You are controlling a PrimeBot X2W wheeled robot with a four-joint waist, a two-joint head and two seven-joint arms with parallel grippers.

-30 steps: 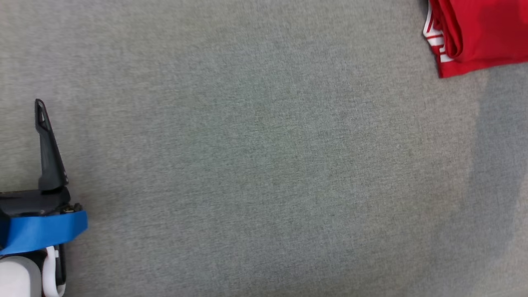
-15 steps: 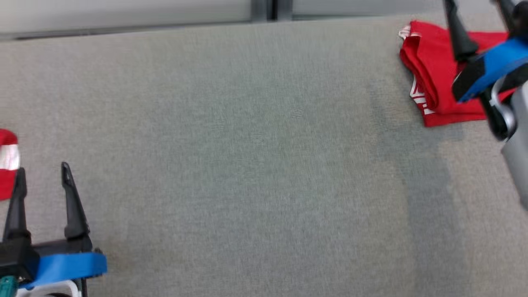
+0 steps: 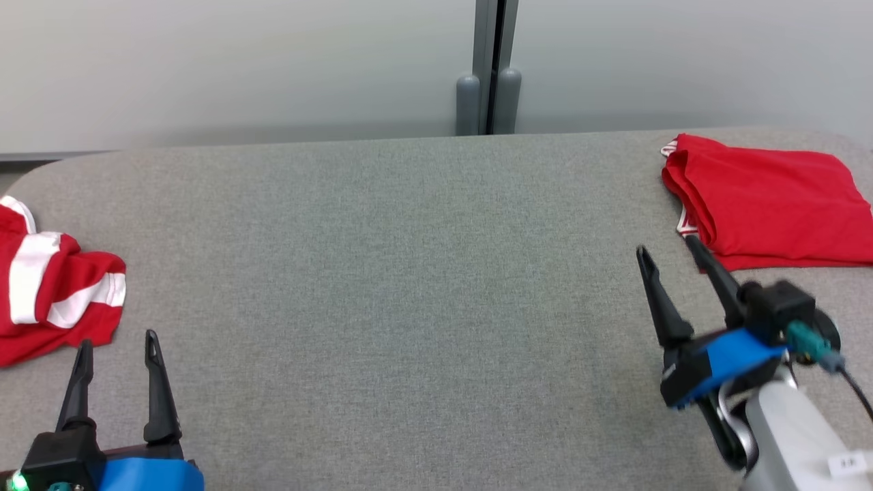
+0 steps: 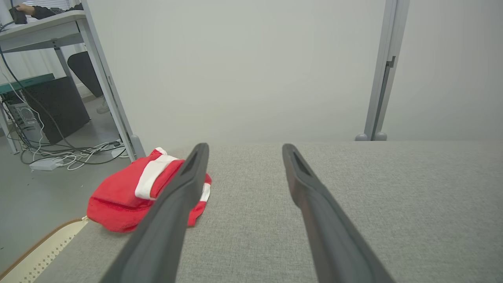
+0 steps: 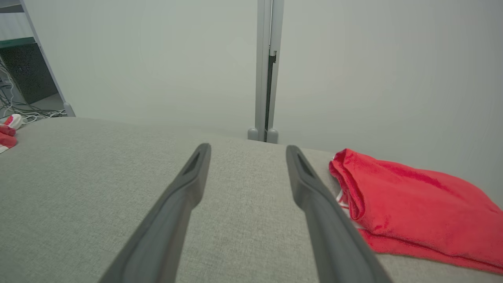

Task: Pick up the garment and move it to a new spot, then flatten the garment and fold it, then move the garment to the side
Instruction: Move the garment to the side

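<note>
A crumpled red garment with white stripes (image 3: 48, 286) lies at the grey table's left edge, also in the left wrist view (image 4: 125, 192). My left gripper (image 3: 116, 339) stands open and empty just right of and nearer than it, its fingers (image 4: 184, 184) pointing past the heap's right side. A folded red garment (image 3: 771, 204) lies flat at the far right, seen too in the right wrist view (image 5: 412, 196). My right gripper (image 3: 665, 245) is open and empty, its right fingertip at the fold's near left corner.
The grey padded table (image 3: 409, 273) ends at a pale partition wall with a grey post (image 3: 487, 68). Off the table's left side are a desk leg (image 4: 106, 82), a dark computer case (image 4: 59, 102) and loose cables on the floor (image 4: 67, 153).
The head camera has tilted up, bringing the wall and both garments into view. My right gripper has drawn back from over the folded red garment to its near left corner. Both grippers stay open.
</note>
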